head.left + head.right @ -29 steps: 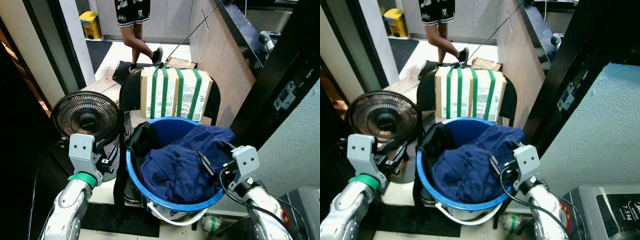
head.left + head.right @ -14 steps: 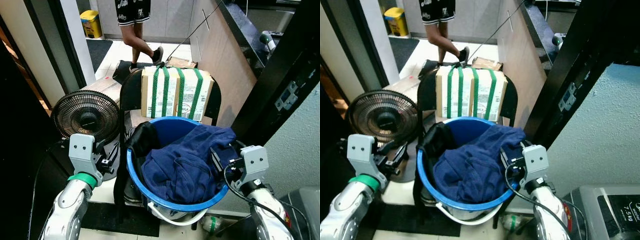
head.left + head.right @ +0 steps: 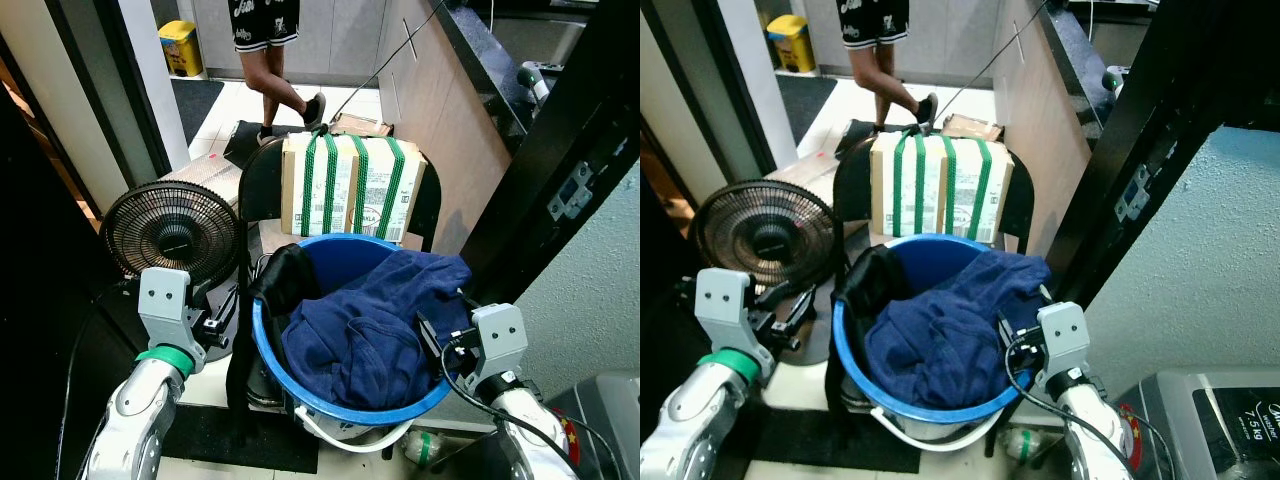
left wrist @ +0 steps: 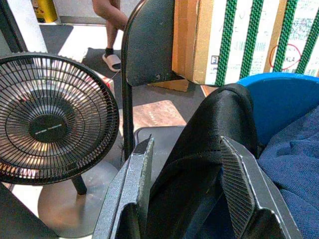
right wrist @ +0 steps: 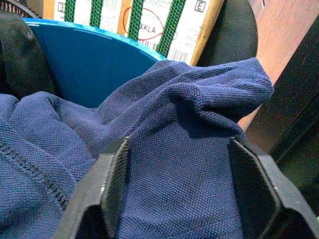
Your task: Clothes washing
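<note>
A round blue plastic laundry tub [image 3: 300,395] stands on a black folding chair [image 3: 262,165], holding a crumpled navy-blue knit garment [image 3: 350,335] that fills most of it and rides up over the rim on the robot's right, with a black garment [image 3: 285,275] draped over the rim on the left. Behind it on the chair is a cardboard box with green straps [image 3: 350,185], and a black round floor fan [image 3: 172,228] stands just beside the chair on the left. A person's legs [image 3: 272,70] are in view well beyond. The right claw [image 3: 437,338] sits at the tub's right rim with its two black fingers [image 5: 112,184] spread wide, navy cloth lying between them but not pinched; it holds nothing. The left claw [image 4: 184,189] hovers near the tub's left rim, its fingers likewise parted, framing the black garment without gripping it. The step in hand appears to be taking hold of the navy garment to lift it out for washing. To do it well, the right claw should likely press further into the raised fold so both fingers bracket a thick bunch of fabric before closing, rather than a single thin layer that may slip. The lift should go straight up and clear of the rim, so the tub is not dragged off the chair.
</note>
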You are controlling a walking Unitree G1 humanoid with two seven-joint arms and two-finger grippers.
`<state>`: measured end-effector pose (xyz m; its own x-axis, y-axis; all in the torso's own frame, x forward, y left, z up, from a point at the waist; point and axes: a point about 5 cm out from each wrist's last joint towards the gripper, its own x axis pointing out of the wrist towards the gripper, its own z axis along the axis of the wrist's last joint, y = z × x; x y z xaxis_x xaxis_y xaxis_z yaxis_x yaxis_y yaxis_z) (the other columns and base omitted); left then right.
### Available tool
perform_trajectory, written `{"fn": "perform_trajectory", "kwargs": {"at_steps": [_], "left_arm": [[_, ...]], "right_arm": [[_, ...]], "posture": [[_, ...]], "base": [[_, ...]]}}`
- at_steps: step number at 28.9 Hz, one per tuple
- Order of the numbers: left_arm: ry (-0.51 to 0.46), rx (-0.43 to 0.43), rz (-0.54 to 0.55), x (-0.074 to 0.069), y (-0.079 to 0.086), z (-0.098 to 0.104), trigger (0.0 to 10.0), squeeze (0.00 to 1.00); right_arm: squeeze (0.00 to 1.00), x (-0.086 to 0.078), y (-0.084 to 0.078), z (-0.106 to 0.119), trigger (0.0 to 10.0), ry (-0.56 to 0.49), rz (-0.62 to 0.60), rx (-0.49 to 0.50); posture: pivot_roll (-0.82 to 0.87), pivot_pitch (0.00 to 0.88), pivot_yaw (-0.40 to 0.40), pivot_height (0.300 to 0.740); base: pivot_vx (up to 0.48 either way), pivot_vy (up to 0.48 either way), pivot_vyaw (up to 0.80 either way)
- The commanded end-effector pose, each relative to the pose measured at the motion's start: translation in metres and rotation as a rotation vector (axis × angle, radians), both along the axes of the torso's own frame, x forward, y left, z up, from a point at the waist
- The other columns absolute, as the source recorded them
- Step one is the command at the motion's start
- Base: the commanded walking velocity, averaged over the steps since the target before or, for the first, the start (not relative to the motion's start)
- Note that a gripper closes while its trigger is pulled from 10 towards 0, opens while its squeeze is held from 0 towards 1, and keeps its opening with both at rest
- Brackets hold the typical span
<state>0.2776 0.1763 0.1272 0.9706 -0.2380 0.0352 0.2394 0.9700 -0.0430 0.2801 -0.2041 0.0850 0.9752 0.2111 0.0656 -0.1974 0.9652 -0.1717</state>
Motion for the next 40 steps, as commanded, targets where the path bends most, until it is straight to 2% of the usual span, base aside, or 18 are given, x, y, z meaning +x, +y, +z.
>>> {"fn": "perform_trajectory", "kwargs": {"at_steps": [1, 23, 30, 31, 32, 34, 35, 37, 38, 39, 40], "left_arm": [[0.012, -0.001, -0.001, -0.003, 0.001, -0.002, 10.0, 0.0], [0.011, -0.007, 0.002, -0.003, 0.0, -0.002, 10.0, 0.0], [0.009, -0.009, 0.002, -0.004, 0.0, -0.003, 10.0, 0.0], [0.007, -0.01, 0.003, -0.003, 0.0, -0.003, 10.0, 0.0], [0.007, -0.01, 0.003, -0.003, 0.0, -0.003, 10.0, 0.0], [0.005, -0.009, 0.003, -0.003, 0.0, -0.002, 10.0, 0.0], [0.005, -0.009, 0.003, -0.003, 0.0, -0.002, 10.0, 0.0], [0.002, -0.009, 0.0, -0.002, 0.0, -0.001, 10.0, 0.0], [0.002, -0.009, 0.0, -0.002, 0.0, -0.001, 10.0, 0.0], [0.0, -0.009, -0.002, -0.002, -0.001, -0.001, 10.0, 0.0], [0.0, -0.009, -0.002, -0.002, -0.001, -0.001, 10.0, 0.0]], "right_arm": [[0.0, -0.006, 0.002, -0.012, 0.0, 0.05, 0.004, 0.007], [0.0, -0.004, 0.005, -0.007, 0.0, 0.032, 0.016, 0.041], [0.0, -0.002, 0.005, -0.002, 0.0, 0.011, 0.009, 0.086], [0.0, 0.005, 0.001, 0.011, 0.0, -0.029, -0.03, 0.171], [0.0, 0.005, 0.001, 0.011, 0.0, -0.029, -0.03, 0.171], [0.0, 0.018, -0.009, 0.035, 0.0, -0.108, -0.107, 0.311], [0.0, 0.018, -0.009, 0.035, 0.0, -0.108, -0.107, 0.311], [0.0, 0.031, -0.022, 0.066, 0.0, -0.208, -0.161, 0.413], [0.0, 0.031, -0.022, 0.066, 0.0, -0.208, -0.161, 0.413], [0.0, 0.036, -0.027, 0.081, 0.0, -0.252, -0.163, 0.426], [0.0, 0.036, -0.027, 0.081, 0.0, -0.252, -0.163, 0.426]], "posture": [[0.05, 0.092, 0.045, 0.74], [0.05, 0.077, 0.035, 0.74], [0.05, 0.069, 0.029, 0.74], [0.05, 0.069, 0.029, 0.74], [0.05, 0.069, 0.029, 0.74], [0.05, 0.062, 0.032, 0.74], [0.05, 0.062, 0.032, 0.74], [0.05, 0.062, 0.032, 0.74], [0.05, 0.062, 0.032, 0.74], [0.05, 0.062, 0.032, 0.74], [0.05, 0.062, 0.032, 0.74]], "base": [[0.0, 0.0, 0.0], [0.0, 0.0, 0.0], [0.0, 0.0, 0.0], [0.0, 0.0, 0.0], [0.0, 0.0, 0.0], [0.0, 0.0, 0.0], [0.0, 0.0, 0.0], [0.0, 0.0, 0.0], [0.0, 0.0, 0.0], [0.0, 0.0, 0.0], [0.0, 0.0, 0.0]]}}
